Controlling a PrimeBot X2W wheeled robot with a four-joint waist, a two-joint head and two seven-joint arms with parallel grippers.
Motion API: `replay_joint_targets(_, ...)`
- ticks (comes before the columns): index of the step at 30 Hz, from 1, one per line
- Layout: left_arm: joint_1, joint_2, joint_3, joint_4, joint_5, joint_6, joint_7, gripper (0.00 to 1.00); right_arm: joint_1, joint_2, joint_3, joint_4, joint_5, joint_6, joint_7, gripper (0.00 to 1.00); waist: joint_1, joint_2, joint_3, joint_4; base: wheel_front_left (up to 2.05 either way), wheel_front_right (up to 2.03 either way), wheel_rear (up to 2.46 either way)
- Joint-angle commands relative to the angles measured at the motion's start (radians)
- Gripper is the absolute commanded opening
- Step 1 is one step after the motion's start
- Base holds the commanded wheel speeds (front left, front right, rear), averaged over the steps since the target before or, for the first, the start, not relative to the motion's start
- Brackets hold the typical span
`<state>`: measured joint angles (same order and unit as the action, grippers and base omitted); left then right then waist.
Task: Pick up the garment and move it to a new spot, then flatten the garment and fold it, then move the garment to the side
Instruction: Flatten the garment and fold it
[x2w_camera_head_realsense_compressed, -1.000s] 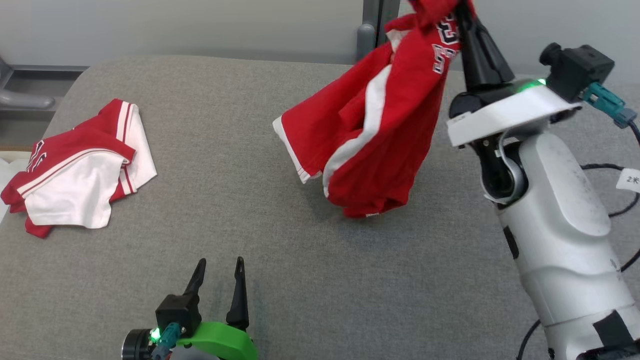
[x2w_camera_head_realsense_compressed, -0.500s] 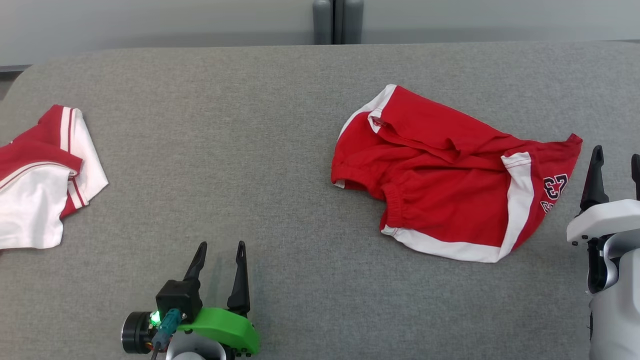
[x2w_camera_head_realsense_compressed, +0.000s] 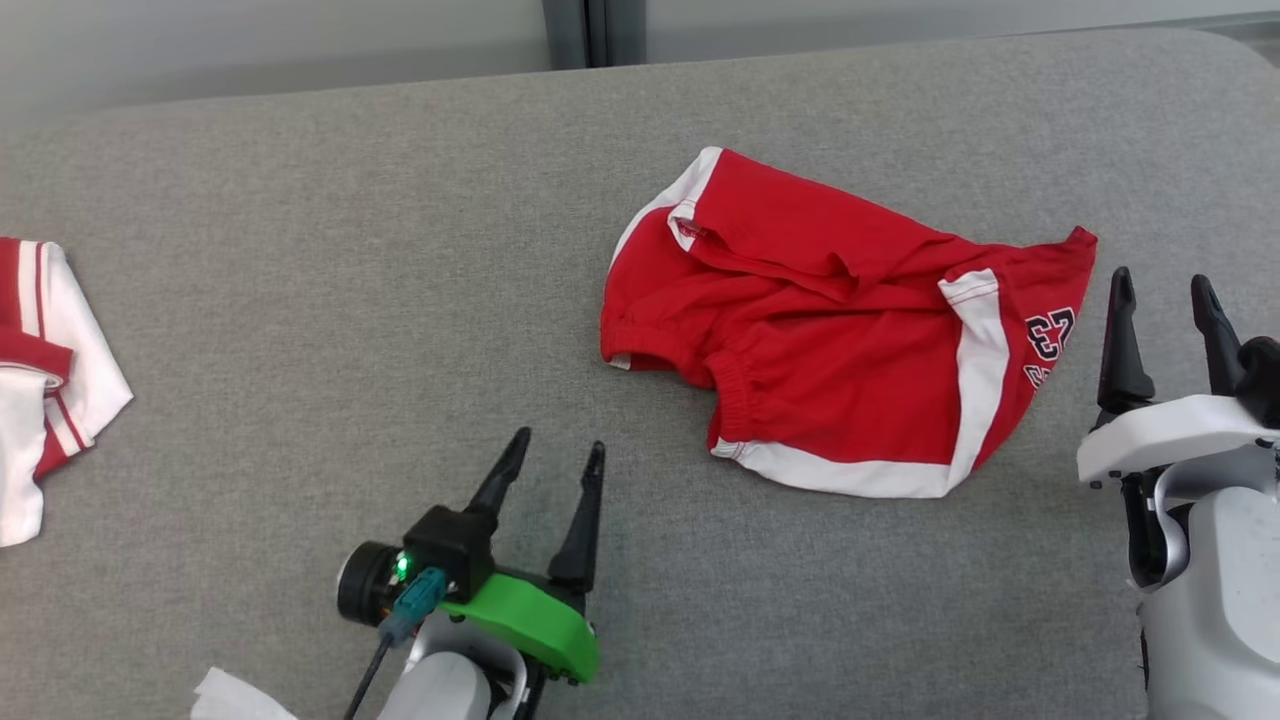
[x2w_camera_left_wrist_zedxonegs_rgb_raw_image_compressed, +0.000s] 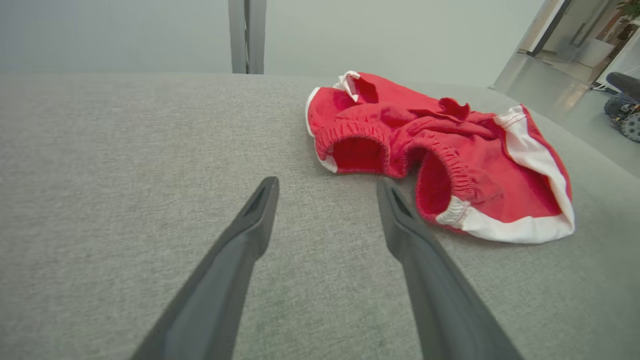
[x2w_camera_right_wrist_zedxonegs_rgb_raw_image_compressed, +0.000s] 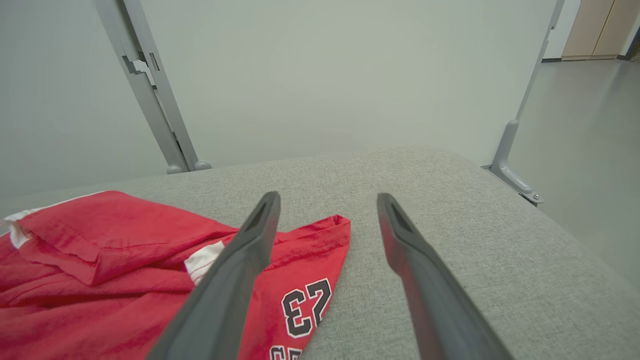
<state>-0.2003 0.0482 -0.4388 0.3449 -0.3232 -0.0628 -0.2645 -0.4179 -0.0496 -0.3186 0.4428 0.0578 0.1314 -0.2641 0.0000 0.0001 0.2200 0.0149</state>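
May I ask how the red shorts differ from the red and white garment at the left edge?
The red shorts lie crumpled and whole in view; the red and white garment is cut off by the left edge. The shorts are mostly red with white trim; the garment shows broad white. Both lie on the grey surface.

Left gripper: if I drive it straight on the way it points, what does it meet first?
Most likely the red shorts: their gathered waistband lies just ahead of the open left gripper. Bare grey cushion lies between. Height is unclear, so the fingers may graze that first.
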Motion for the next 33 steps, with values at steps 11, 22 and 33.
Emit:
replay_joint_targets(11,-0.177,0.005,-0.210,0.102,-0.125,-0.055,0.000,1.00,-0.018,-0.003,0.077,-0.036,0.044,-0.001,0.000,1.00,0.0000,-0.0001,0.108,-0.123,0.00,0.00,0.00)
replay_joint_targets(22,-0.239,0.005,-0.210,0.158,-0.169,-0.064,0.000,0.00,-0.006,-0.003,0.116,-0.042,0.048,-0.001,0.000,1.00,0.0000,-0.0001,0.124,-0.147,0.00,0.00,0.00)
replay_joint_targets(33,-0.147,0.005,-0.053,0.108,-0.126,-0.019,0.000,0.00,0.047,-0.003,0.204,-0.051,0.068,-0.001,0.000,1.00,0.0000,-0.0001,0.053,-0.029,0.00,0.00,0.00)
